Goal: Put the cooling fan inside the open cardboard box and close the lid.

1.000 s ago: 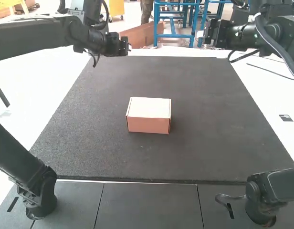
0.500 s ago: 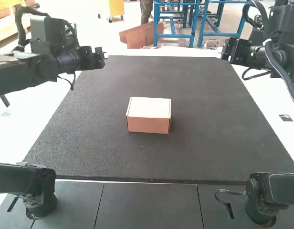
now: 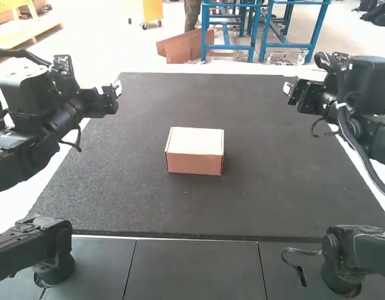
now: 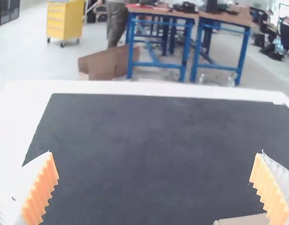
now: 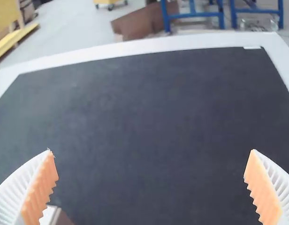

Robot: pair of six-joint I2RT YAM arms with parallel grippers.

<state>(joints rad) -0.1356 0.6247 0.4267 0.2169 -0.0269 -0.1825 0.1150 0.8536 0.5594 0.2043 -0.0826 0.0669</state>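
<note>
Two grippers are hanging above the black mat (image 3: 267, 181), neither touching anything. Left gripper (image 3: 111, 97) is hovering over the mat's edge at about 10 o'clock from the cardboard box (image 3: 194, 150), well apart from it, jaws released and spread wide. In the left wrist view the left gripper (image 4: 154, 155) is showing its white ribbed fingers with orange pads (image 4: 39, 197) far apart and bare mat between them, and a brown corner of the box (image 4: 240, 219) is peeking in just beside one finger. Right gripper (image 3: 292, 90) is sitting at about 2 o'clock from the box, near the mat's far corner, also well apart from it. The right wrist view is showing the right gripper (image 5: 150, 152) with jaws released too, orange pads (image 5: 262, 187) wide apart and gripping nothing. The box is resting upright at the mat's centre, lid lying flat and shut, contents hidden, so I cannot tell where the fan is. Dark panels (image 3: 192, 269) are running along the 6 o'clock edge of the mat, with the two arm bases (image 3: 49, 256) standing at 7 and 5 o'clock.
</note>
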